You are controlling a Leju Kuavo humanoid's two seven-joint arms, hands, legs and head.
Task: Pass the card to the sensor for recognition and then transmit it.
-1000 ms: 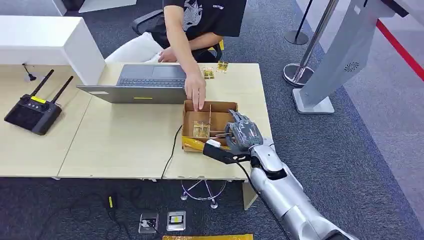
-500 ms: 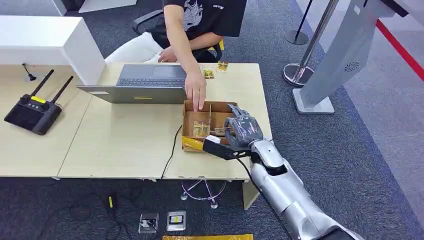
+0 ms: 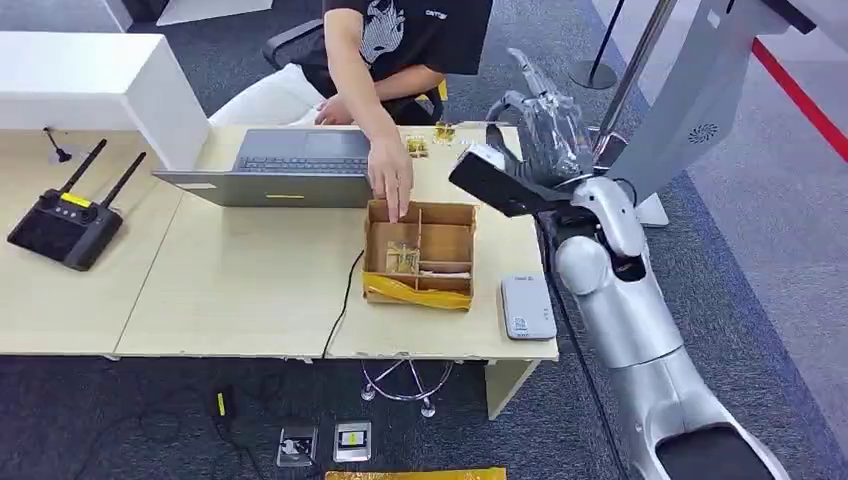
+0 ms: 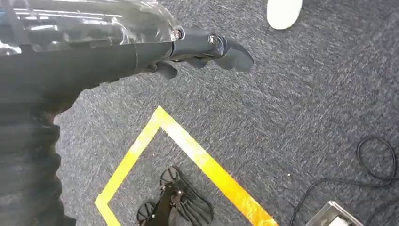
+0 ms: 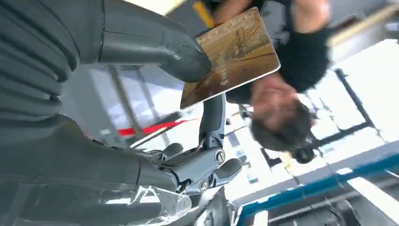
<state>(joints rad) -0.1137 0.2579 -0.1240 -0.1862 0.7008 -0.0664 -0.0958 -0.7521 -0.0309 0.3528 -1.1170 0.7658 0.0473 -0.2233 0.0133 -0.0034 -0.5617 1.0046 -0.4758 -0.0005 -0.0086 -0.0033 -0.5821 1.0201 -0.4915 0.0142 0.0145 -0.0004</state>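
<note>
- Where the head view begins at its left edge, a black remote control with two antennas lies on the pale table.
- Left of centre, an open grey laptop sits near the table's far edge.
- At upper centre a seated person in a black shirt reaches down; the person's hand touches the far wall of the cardboard box.
- The box stands at centre, divided into compartments, with yellow tape along its near wall. Small gold-coloured items lie in the left compartment; too small to identify.
- Just right of the box, a flat white sensor lies near the table's right edge.
- At upper right of centre, the right hand is raised above the table's far right corner. In the right wrist view the thumb and one finger pinch the card, brown with a tree pattern, at upper centre of that frame.
- In the left wrist view the left hand hangs over grey carpet with yellow tape; fingers loosely curled, holding nothing.
</note>
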